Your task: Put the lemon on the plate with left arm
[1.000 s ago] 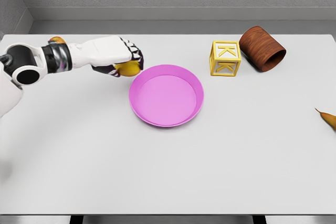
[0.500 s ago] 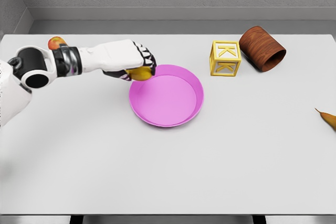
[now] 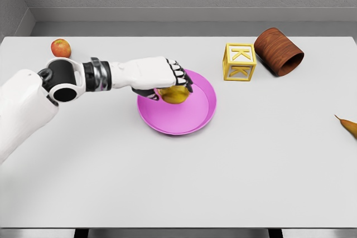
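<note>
Since the earlier frames, your left hand (image 3: 164, 76) travelled right from beside the plate (image 3: 198, 118) to above its left half, fingers closed around the lemon (image 3: 175, 95). You should have lowered it near the plate's middle before letting go, so it could not roll. One block (image 3: 240, 62) near the table's far edge read "K".
</note>
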Robot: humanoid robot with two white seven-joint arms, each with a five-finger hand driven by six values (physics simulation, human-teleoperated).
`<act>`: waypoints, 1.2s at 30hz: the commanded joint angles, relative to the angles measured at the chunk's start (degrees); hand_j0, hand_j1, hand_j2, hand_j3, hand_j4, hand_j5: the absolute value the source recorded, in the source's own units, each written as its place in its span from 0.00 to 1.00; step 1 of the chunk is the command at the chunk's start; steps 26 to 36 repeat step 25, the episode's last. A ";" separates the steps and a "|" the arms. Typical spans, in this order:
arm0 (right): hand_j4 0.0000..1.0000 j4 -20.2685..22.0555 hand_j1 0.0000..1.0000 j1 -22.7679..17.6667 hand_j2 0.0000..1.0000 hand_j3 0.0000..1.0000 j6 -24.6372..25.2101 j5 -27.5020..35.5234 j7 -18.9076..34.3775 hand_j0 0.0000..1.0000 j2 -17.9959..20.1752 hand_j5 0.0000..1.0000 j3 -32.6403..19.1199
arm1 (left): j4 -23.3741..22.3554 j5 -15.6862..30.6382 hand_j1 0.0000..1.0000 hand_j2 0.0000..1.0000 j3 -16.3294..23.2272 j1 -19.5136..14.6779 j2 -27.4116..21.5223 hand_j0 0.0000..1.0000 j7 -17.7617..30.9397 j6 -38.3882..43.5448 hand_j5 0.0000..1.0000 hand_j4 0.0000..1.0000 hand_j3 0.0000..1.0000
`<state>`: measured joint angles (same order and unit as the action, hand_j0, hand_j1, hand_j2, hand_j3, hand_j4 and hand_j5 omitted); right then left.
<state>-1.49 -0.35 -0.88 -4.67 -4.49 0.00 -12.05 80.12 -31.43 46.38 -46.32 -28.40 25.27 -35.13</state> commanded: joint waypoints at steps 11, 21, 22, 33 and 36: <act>1.00 -0.01 1.00 0.00 1.00 1.00 0.00 0.01 0.00 1.00 0.00 1.00 0.01 | -4.44 0.40 1.00 1.00 -19.56 2.37 -4.82 1.00 -0.05 0.13 1.00 1.00 1.00; 1.00 -0.01 1.00 0.00 1.00 1.00 0.00 0.01 0.00 1.00 0.00 1.00 0.01 | -13.05 0.49 1.00 1.00 -44.18 21.71 -8.25 1.00 -0.22 0.13 1.00 1.00 1.00; 1.00 -0.01 1.00 0.00 1.00 1.00 0.00 0.01 0.00 1.00 0.00 1.00 0.01 | -13.14 0.49 1.00 1.00 -44.27 21.71 -8.17 1.00 -0.22 0.13 1.00 1.00 1.00; 1.00 -0.01 1.00 0.00 1.00 1.00 0.00 0.01 0.00 1.00 0.00 1.00 0.01 | -12.97 0.49 1.00 1.00 -44.27 21.71 -7.90 1.00 -0.22 0.13 1.00 1.00 1.00; 1.00 -0.01 1.00 0.00 1.00 1.00 0.00 0.01 0.00 1.00 0.00 1.00 0.01 | -12.97 0.49 1.00 1.00 -44.27 21.71 -7.90 1.00 -0.22 0.13 1.00 1.00 1.00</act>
